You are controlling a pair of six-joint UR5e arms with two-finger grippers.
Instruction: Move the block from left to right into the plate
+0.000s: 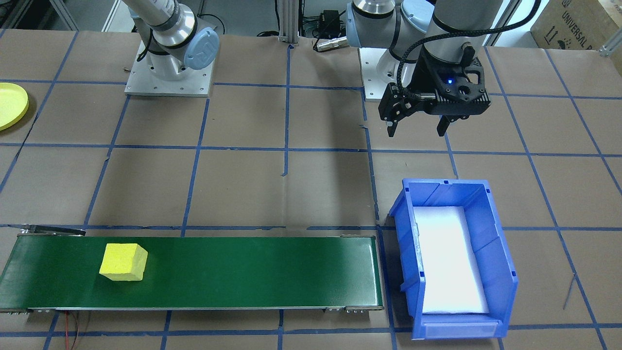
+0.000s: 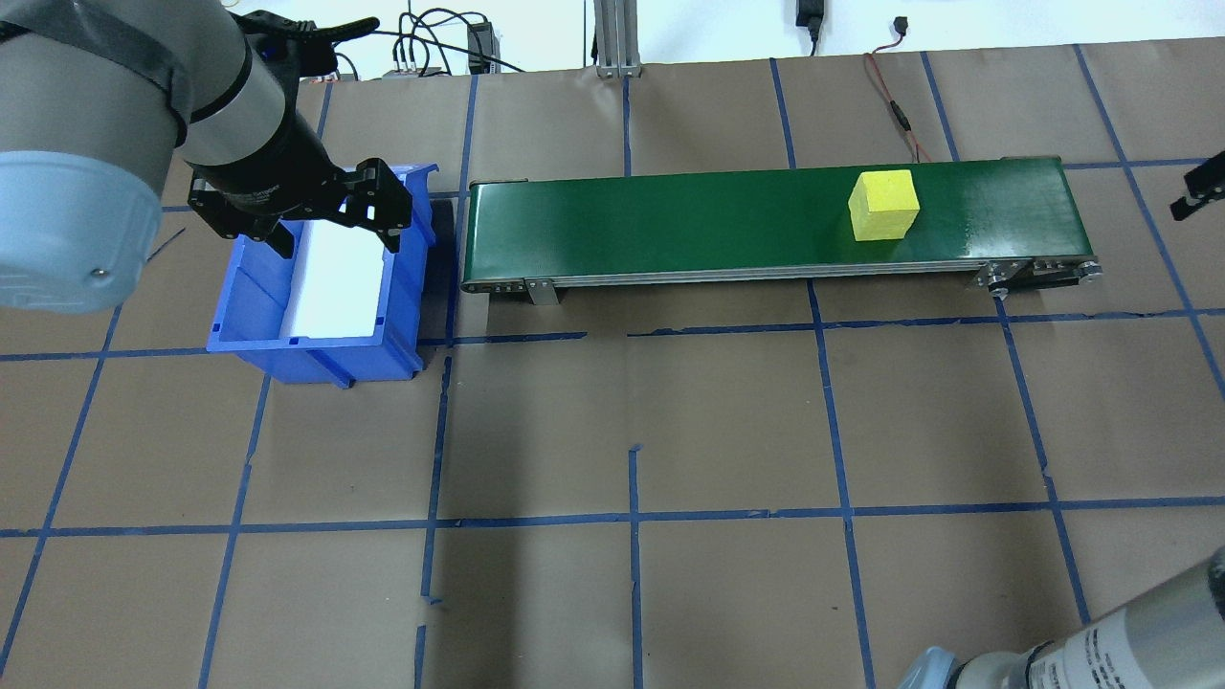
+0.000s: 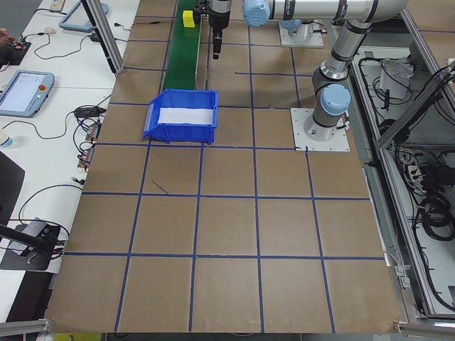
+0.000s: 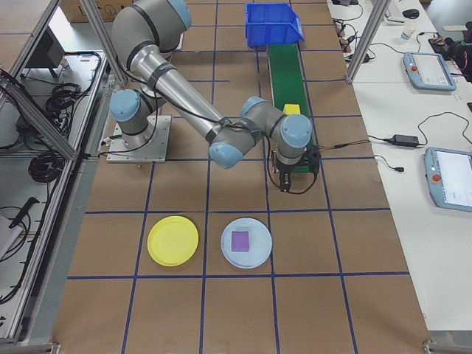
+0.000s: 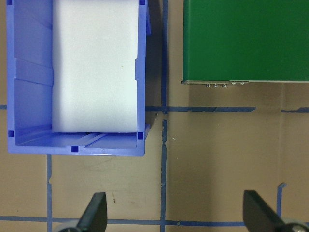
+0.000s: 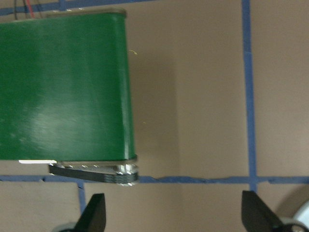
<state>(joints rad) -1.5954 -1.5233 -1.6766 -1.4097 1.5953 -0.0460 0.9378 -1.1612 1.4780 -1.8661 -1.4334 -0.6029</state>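
The block [image 2: 884, 204], a yellow cube, is sitting on the green belt [image 2: 670, 225] near its right-hand end, touching nothing else; in the overhead view it is lying toward 3 o'clock along the belt, and in the front view the same block [image 1: 124, 262] is resting toward the 9 o'clock end. The yellow plate [image 4: 173, 241] is lying flat on the bench [image 2: 632, 411] well apart from the belt, just beside a pale blue plate [image 4: 246, 243] that is carrying a small purple square [image 4: 240, 241]. The right gripper [image 6: 173, 215] is hanging beyond the belt's right end, at about 3 o'clock from the block, its fingers [image 6: 94, 214] standing wide apart and holding nothing. The left gripper [image 5: 175, 212] is hovering above the bench near the blue bin [image 2: 316, 277], which is sitting just past the belt's left end at 9 o'clock in the overhead view; its fingers [image 5: 95, 211] are likewise spread wide and gripping nothing. The bin is holding a white foam pad [image 1: 449, 257]. Blue tape lines [image 2: 632, 522] are crossing the brown bench in a grid.
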